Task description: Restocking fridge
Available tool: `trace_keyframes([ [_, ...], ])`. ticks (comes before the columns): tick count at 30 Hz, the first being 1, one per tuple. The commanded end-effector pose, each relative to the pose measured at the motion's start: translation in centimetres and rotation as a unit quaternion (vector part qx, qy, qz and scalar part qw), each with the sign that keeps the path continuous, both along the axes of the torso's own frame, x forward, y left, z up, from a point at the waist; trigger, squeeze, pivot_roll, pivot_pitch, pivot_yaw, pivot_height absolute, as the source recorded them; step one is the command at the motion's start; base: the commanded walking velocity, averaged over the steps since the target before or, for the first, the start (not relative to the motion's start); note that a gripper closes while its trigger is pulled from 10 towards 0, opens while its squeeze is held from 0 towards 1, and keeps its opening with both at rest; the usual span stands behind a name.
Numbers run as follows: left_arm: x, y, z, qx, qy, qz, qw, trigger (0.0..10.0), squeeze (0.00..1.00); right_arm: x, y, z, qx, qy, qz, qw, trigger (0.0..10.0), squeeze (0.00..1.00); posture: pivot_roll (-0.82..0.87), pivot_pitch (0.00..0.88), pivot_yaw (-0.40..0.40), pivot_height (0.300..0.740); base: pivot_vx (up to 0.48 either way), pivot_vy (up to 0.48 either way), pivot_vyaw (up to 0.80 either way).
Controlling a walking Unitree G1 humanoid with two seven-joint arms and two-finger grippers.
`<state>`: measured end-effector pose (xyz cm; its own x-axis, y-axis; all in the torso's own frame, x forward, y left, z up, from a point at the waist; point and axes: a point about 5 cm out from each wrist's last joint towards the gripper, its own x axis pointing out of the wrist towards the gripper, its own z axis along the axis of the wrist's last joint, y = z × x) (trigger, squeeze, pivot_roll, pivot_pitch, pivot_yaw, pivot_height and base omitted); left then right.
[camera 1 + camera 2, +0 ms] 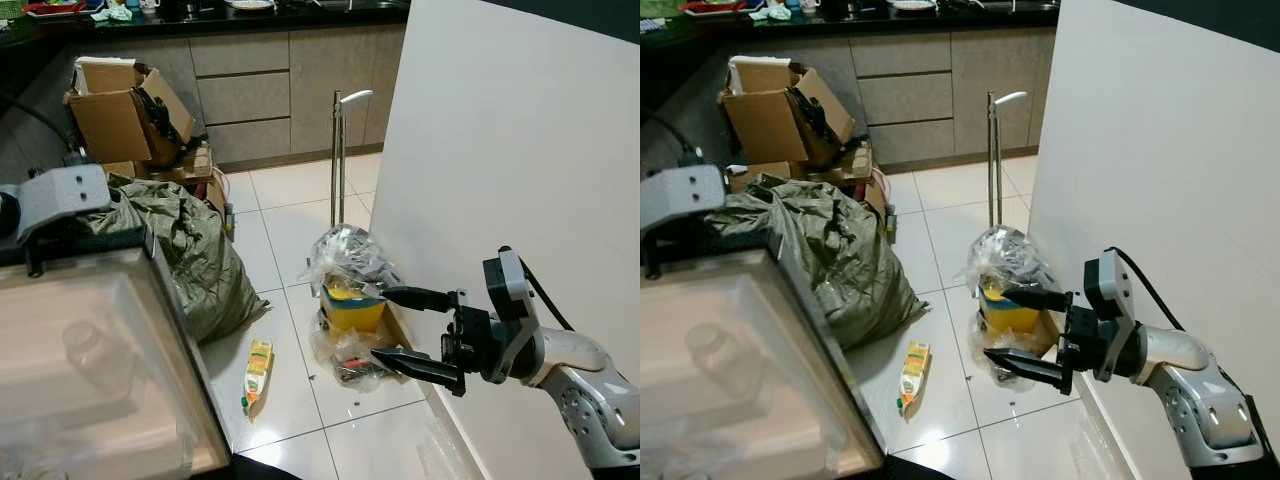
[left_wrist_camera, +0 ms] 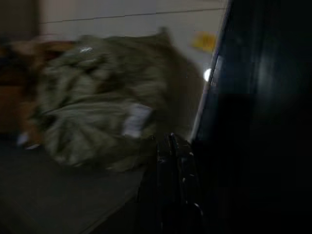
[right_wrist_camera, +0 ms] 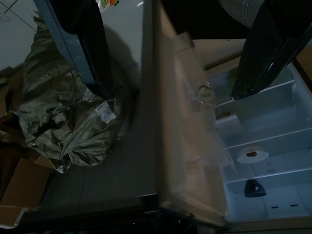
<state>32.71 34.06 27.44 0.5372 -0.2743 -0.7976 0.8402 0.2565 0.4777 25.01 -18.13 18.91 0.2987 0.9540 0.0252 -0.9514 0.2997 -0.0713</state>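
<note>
My right gripper (image 1: 412,333) hangs in the air with its two black fingers spread wide and nothing between them, pointing across toward my left. Just past the fingertips, low on the floor, sits a yellow container (image 1: 352,307) wrapped in a clear plastic bag (image 1: 345,256), with more crumpled plastic under it. A juice carton (image 1: 259,372) lies flat on the tiles further out beyond my fingertips and lower down — well apart from the gripper. Behind the bagged container a thin metal pole (image 1: 338,160) stands upright.

On the side my fingers point toward is the open fridge door (image 1: 95,350), its pale shelf holding a clear empty jar (image 1: 95,353). My right wrist camera looks past its own fingers into the fridge interior (image 3: 263,161), with white shelves, a round white item and a small dark one I cannot identify. Between the door and the carton slumps a big olive-green sack (image 1: 190,255).

My left gripper (image 2: 171,161) is at the dark edge of the fridge door; its fingers look pressed together with nothing held, though that view is dark and blurred.

The floor (image 1: 290,215) is glossy white tile. A white panel (image 1: 500,190) rises close beside my right arm. Further back are open cardboard boxes (image 1: 125,115) and grey kitchen cabinets (image 1: 280,90) under a dark countertop.
</note>
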Motion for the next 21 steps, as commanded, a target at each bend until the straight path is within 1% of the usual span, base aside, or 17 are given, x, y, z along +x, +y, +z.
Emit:
trace_keyframes([
  [1,-1.4,1.2,-1.4,0.02,0.078,0.006,0.997,2.6,0.0,0.0,-0.2,0.0,-0.006,-0.002,-0.004,1.0,10.0,0.0,-0.06,0.036,0.027,0.74,0.0,0.0,0.0],
  [2,-1.4,1.2,-1.4,0.02,0.078,0.006,0.997,2.6,0.0,0.0,-0.2,0.0,-0.006,-0.002,-0.004,1.0,10.0,0.0,-0.06,0.036,0.027,0.74,0.0,0.0,0.0],
  [3,-1.6,1.2,-1.1,0.018,0.091,-0.003,0.996,10.0,0.0,0.0,-0.2,0.0,-0.006,-0.001,-0.001,1.0,10.0,0.0,-0.06,0.036,0.026,0.74,0.0,0.0,0.0],
  [4,-1.8,1.2,-0.9,0.017,0.101,-0.009,0.995,10.0,0.0,0.0,-0.2,0.0,-0.006,-0.001,0.0,1.0,10.0,0.0,-0.06,0.036,0.026,0.74,0.0,0.0,0.0],
  [5,-1.8,1.2,-0.9,0.017,0.101,-0.009,0.995,10.0,0.0,0.0,-0.2,0.0,-0.006,-0.001,0.0,1.0,10.0,0.0,-0.06,0.036,0.026,0.74,0.0,0.0,0.0],
  [6,-2.2,1.4,-0.7,0.021,0.123,-0.015,0.992,10.0,0.0,-0.1,-0.2,0.1,-0.004,0.0,0.005,1.0,10.0,0.0,-0.06,0.036,0.026,0.74,0.0,0.0,0.0],
  [7,-2.2,1.4,-0.7,0.021,0.123,-0.015,0.992,10.0,0.0,-0.1,-0.2,0.1,-0.004,0.0,0.005,1.0,10.0,0.0,-0.06,0.036,0.026,0.74,0.0,0.0,0.0],
  [10,-3.3,2.2,-0.3,0.039,0.168,-0.016,0.985,10.0,0.0,-0.6,0.5,0.2,0.007,0.007,0.035,0.999,10.0,0.0,-0.06,0.036,0.026,0.74,0.0,0.0,0.0],
  [11,-3.9,2.7,-0.3,0.047,0.181,-0.007,0.982,10.0,0.0,-0.7,1.0,0.2,0.01,0.009,0.044,0.999,10.0,0.0,-0.06,0.037,0.028,0.74,0.0,0.0,0.0],
  [13,-4.0,2.8,-0.3,0.048,0.183,-0.004,0.982,10.0,0.0,-0.7,1.1,0.2,0.011,0.01,0.045,0.999,10.0,0.0,-0.06,0.037,0.028,0.74,0.0,0.0,0.0],
  [15,-4.5,3.3,-0.3,0.054,0.187,0.0,0.981,10.0,0.0,-0.7,1.3,0.2,0.015,0.012,0.051,0.999,10.0,0.0,-0.06,0.037,0.028,0.74,0.0,0.0,0.0],
  [17,-5.2,4.1,-0.2,0.069,0.2,0.015,0.977,10.0,0.0,-0.6,1.6,0.2,0.019,0.013,0.055,0.998,10.0,0.0,-0.05,0.039,0.026,0.74,0.0,0.0,0.0],
  [18,-5.2,4.1,-0.2,0.069,0.2,0.015,0.977,10.0,0.0,-0.6,1.6,0.2,0.019,0.013,0.055,0.998,10.0,0.0,-0.05,0.039,0.026,0.74,0.0,0.0,0.0],
  [19,-5.5,4.6,-0.1,0.076,0.204,0.027,0.976,10.0,0.0,-0.6,1.8,0.2,0.021,0.015,0.057,0.998,10.0,0.0,-0.05,0.038,0.025,0.74,0.0,0.0,0.0],
  [20,-5.5,4.6,-0.1,0.076,0.204,0.027,0.976,10.0,0.0,-0.6,1.8,0.2,0.021,0.015,0.057,0.998,10.0,0.0,-0.05,0.038,0.025,0.74,0.0,0.0,0.0],
  [21,-5.8,4.9,0.3,0.078,0.201,0.039,0.976,10.0,0.0,-0.6,2.0,0.2,0.025,0.017,0.061,0.998,10.0,0.0,-0.04,0.039,0.024,0.74,0.0,0.0,0.0],
])
